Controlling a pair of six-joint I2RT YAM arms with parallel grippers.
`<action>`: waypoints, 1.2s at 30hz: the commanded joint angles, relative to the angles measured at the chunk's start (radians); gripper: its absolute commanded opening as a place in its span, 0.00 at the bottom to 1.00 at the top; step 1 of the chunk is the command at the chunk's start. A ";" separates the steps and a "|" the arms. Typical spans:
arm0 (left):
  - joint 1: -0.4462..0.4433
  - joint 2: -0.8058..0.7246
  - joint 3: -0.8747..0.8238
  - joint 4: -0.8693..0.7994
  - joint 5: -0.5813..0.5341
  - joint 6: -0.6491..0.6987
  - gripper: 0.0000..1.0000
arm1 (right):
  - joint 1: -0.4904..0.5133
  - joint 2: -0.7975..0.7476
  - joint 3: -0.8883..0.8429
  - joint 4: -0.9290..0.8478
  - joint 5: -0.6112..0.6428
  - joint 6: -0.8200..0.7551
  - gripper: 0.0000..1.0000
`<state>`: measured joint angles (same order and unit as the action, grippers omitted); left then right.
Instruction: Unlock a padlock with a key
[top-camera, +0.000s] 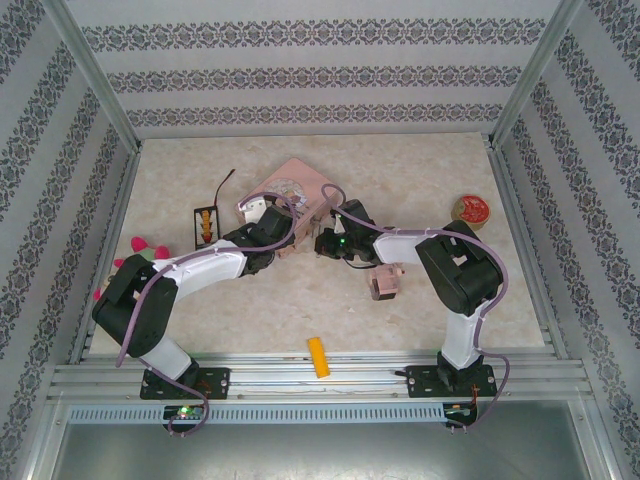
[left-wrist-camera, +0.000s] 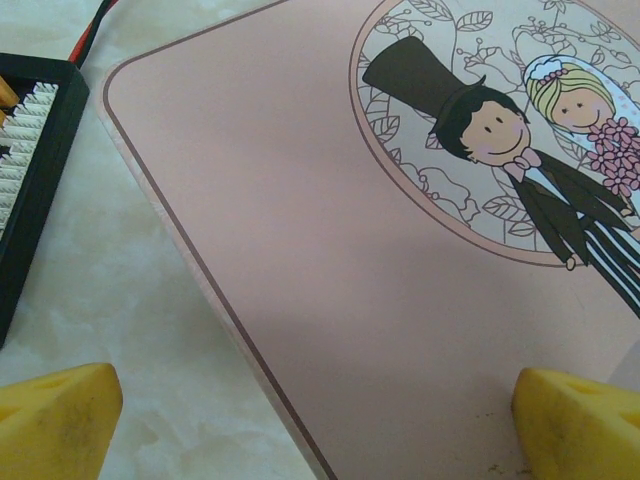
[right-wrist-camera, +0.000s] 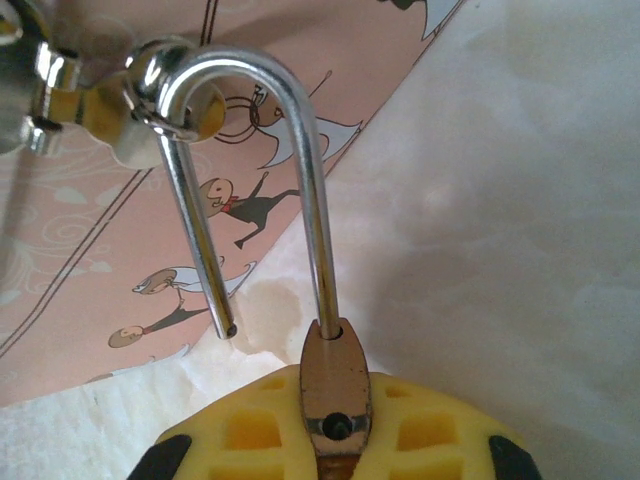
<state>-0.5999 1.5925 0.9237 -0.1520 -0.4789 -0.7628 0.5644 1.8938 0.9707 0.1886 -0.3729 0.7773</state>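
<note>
The right fingers (right-wrist-camera: 250, 430) are clenched on the padlock (right-wrist-camera: 335, 385) and grasp its small brass body between the yellow pads. The silvery shackle (right-wrist-camera: 250, 120) is open: one leg sits in the body, and the free end of the other leg hangs beside it. Its bend touches a silvery fitting (right-wrist-camera: 150, 70) over the pink tin (left-wrist-camera: 330, 300). The padlock is above the pale surface (right-wrist-camera: 520, 200), at the tin's edge. The left fingers (left-wrist-camera: 55, 420) are released and spread wide over the tin lid, grasping nothing.

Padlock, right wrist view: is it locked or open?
Open. One leg of the shackle sits in the padlock body; the other leg's tip hangs free outside it.
</note>
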 joint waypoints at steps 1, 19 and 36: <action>0.011 -0.011 -0.005 -0.063 0.000 -0.010 0.99 | -0.021 -0.024 -0.001 0.114 -0.008 0.047 0.00; 0.011 -0.025 -0.032 -0.061 0.006 -0.033 0.99 | -0.043 0.010 -0.016 0.195 -0.041 0.116 0.00; 0.011 -0.030 -0.035 -0.067 0.017 -0.031 0.99 | -0.063 0.068 -0.022 0.327 -0.058 0.218 0.00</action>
<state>-0.5999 1.5818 0.9096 -0.1524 -0.4717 -0.7933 0.5301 1.9537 0.9527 0.4175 -0.4564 0.9676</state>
